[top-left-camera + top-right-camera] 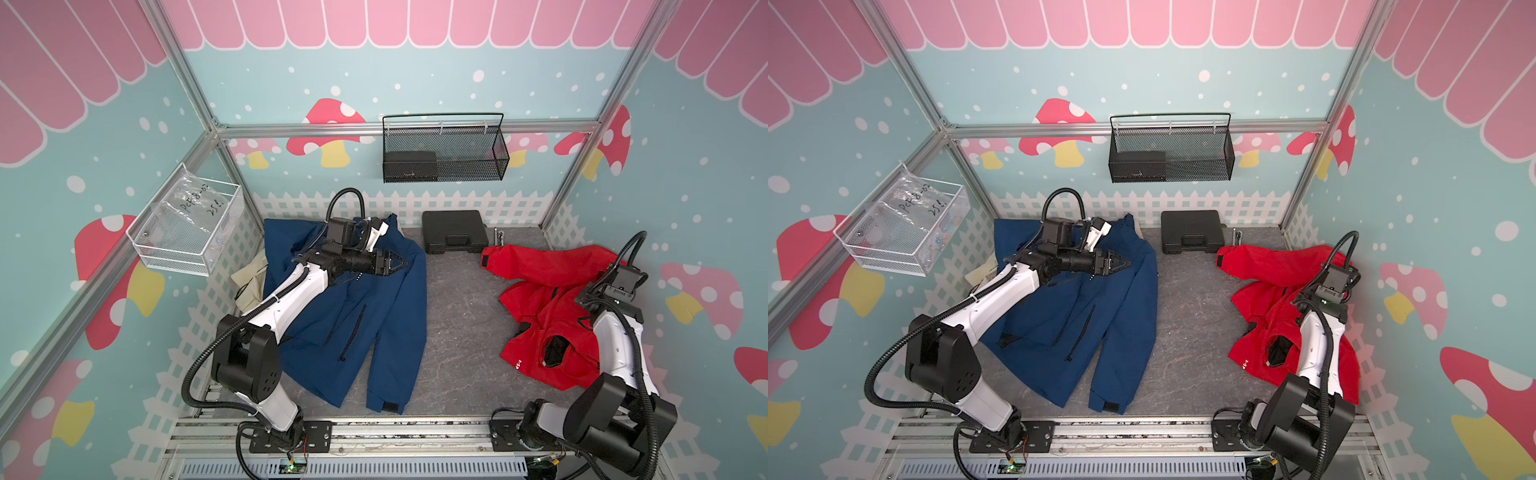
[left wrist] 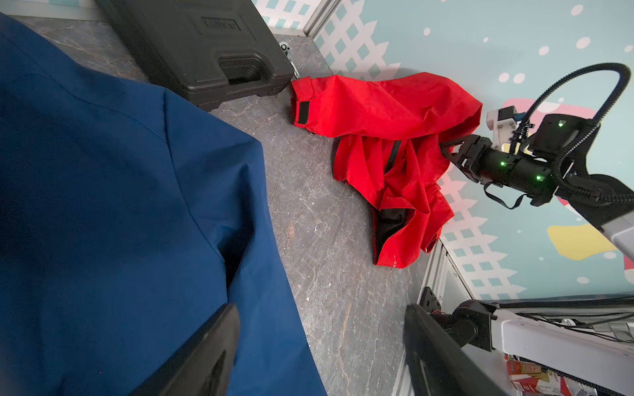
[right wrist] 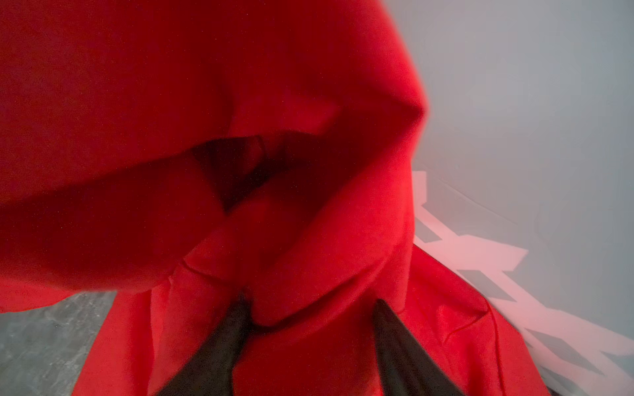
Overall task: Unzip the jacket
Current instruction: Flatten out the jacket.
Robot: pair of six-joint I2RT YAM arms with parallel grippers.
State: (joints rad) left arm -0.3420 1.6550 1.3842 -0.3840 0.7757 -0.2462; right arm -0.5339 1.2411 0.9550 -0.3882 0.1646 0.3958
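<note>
Seen from above, a grey table holds two jackets, well apart. A blue jacket lies spread out on the left, collar toward the far wall. A red jacket lies crumpled on the right, close to the right wall, with black lining showing and one sleeve reaching left toward a black tool case at the far edge. The left gripper is over the far part of the blue jacket, jaws wide apart and holding nothing. The right gripper is pushed into the red jacket's far folds. Its fingers stand apart with a bulge of red cloth between them; whether they pinch it cannot be told. A beige cloth shows beside the blue jacket's left edge
</note>
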